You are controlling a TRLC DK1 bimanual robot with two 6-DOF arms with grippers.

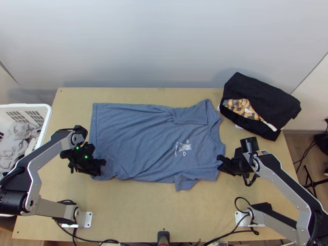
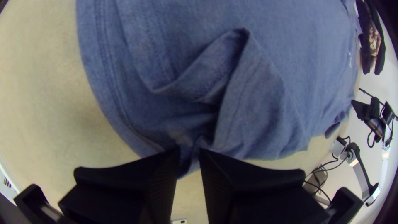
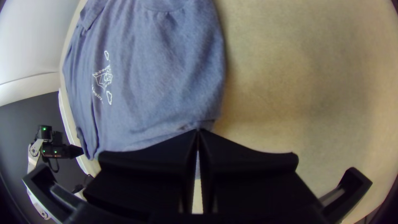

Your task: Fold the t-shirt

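Note:
The blue-grey t-shirt lies spread with its print up, its neck toward the right and its hem at the left. At the near hem corner is my left gripper; my right gripper is at the near shoulder, by the short sleeve. In the left wrist view, bunched t-shirt cloth runs between the narrowly parted fingers of my left gripper, shut on it. Folds rise beside that hold. In the right wrist view, my right gripper is shut on the edge of the t-shirt, fingertips together.
A black cloth pile with a patterned piece lies at the table's back right. At the left edge stands a white basket holding grey cloth. Bare wooden table shows in front of the shirt.

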